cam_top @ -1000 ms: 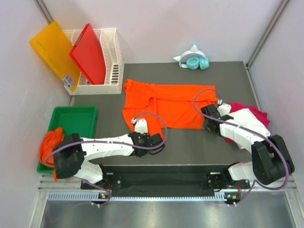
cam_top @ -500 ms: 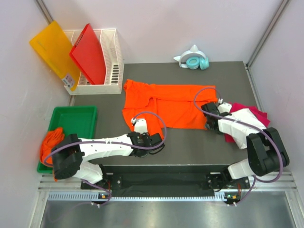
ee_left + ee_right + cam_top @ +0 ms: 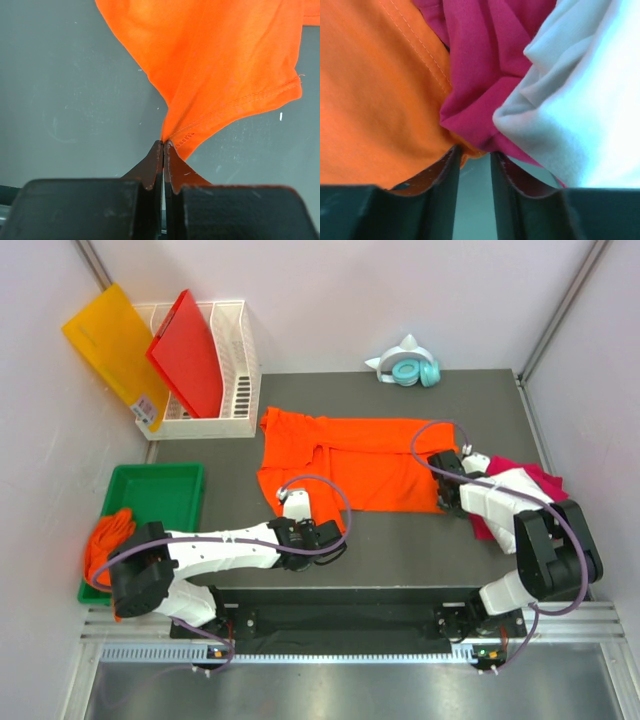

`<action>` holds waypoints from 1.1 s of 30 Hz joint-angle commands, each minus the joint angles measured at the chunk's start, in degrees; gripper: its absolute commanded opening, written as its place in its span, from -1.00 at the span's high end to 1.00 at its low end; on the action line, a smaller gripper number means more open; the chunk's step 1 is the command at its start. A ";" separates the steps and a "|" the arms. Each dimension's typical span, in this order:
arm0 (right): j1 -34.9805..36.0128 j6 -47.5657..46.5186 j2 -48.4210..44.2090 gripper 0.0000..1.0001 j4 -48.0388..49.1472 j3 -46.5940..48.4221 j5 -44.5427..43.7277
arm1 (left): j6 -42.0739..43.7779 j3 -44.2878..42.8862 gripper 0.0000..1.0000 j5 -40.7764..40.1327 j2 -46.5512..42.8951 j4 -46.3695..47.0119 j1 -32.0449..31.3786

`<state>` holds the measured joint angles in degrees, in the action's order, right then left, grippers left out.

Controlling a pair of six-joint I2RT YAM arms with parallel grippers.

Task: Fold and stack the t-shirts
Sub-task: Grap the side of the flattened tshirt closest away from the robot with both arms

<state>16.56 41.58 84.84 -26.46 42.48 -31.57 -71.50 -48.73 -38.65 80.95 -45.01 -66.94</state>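
Orange t-shirt (image 3: 350, 460): spread on the counter (image 3: 400, 540).
Left gripper (image 3: 163, 145): jaws closed, pinching the orange t-shirt's near hem.
Right gripper (image 3: 475, 151): jaws narrowly parted at its right edge, tips touching the magenta t-shirt (image 3: 480, 75).

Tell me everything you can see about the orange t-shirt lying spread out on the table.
The orange t-shirt is bright, soft knit cloth with a stitched hem. It lies wrinkled and partly folded over itself across the middle of the dark table. The left pincer is shut on its near hem corner, gathering the cloth to a point. Its right edge meets the magenta t-shirt at the right pincer, whose fingers stand slightly apart; whether they grip it is unclear.
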 commanded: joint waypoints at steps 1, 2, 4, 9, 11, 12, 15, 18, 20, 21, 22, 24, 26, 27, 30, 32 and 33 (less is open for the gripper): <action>-1.53 -0.71 1.12 0.53 1.41 1.47 0.63 | 0.93 -1.54 1.00 -1.25 0.26 0.89 0.14; -1.53 -0.89 1.12 0.59 1.58 1.38 0.72 | 1.02 -1.63 1.00 -1.25 0.35 0.89 0.23; -1.53 -0.98 0.86 0.81 1.50 1.38 0.90 | 1.10 -1.72 1.00 -1.34 0.44 1.07 0.23; -1.62 -1.59 0.24 1.00 1.41 0.94 0.99 | 1.10 -2.07 1.00 -1.51 0.62 0.98 0.40; -1.44 -1.94 -0.63 1.00 1.41 0.59 1.34 | 0.84 -2.16 1.00 -1.77 0.53 0.72 0.40; -1.35 -2.12 -1.16 1.00 1.32 0.50 1.42 | 0.67 -2.16 1.00 -1.86 0.35 0.72 0.40; -0.04 -2.82 -2.83 1.00 0.88 0.15 1.95 | -0.12 -2.07 1.00 -2.83 -0.09 -0.07 0.58; 2.42 -3.00 -4.67 1.00 0.01 0.15 1.87 | -0.48 -1.55 1.00 -2.74 -0.79 0.10 1.63; 4.27 -3.00 -4.94 1.00 -0.26 0.15 1.69 | -0.83 -1.28 1.00 -2.48 -1.05 0.10 3.21; 4.88 -2.91 -4.95 1.00 -0.43 0.15 1.52 | -0.92 -1.19 1.00 -2.48 -1.23 -0.07 3.56; 6.11 -2.91 -4.86 1.00 -0.52 0.15 1.43 | -1.09 -1.19 1.00 -2.65 -1.40 -0.25 4.09; 7.52 -2.56 -4.77 1.00 -1.40 0.41 1.16 | -1.27 -1.45 1.00 -3.35 -2.02 -1.04 4.18; 9.45 -2.30 -4.94 1.00 -1.49 0.24 1.16 | -1.62 -1.54 1.00 -3.27 -2.72 -1.83 4.18; 10.07 -2.03 -5.21 1.00 -1.75 0.15 1.08 | -1.71 -1.54 1.00 -3.10 -2.90 -2.09 4.10; 12.79 -0.98 -5.73 1.00 -2.98 -0.11 0.99 | -2.76 -1.54 1.00 -1.43 -3.78 -3.76 4.09; 14.55 0.16 -6.35 1.00 -3.77 -0.29 0.81 | -3.64 -1.54 1.00 -0.98 -5.00 -4.46 3.31; 14.99 0.43 -7.31 1.00 -4.12 -0.47 0.72 | -4.08 -1.63 1.00 -0.90 -5.44 -5.43 2.87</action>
<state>29.15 39.81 81.14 -28.77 42.41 -29.87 -73.19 -48.93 -39.79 78.67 -46.87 -62.96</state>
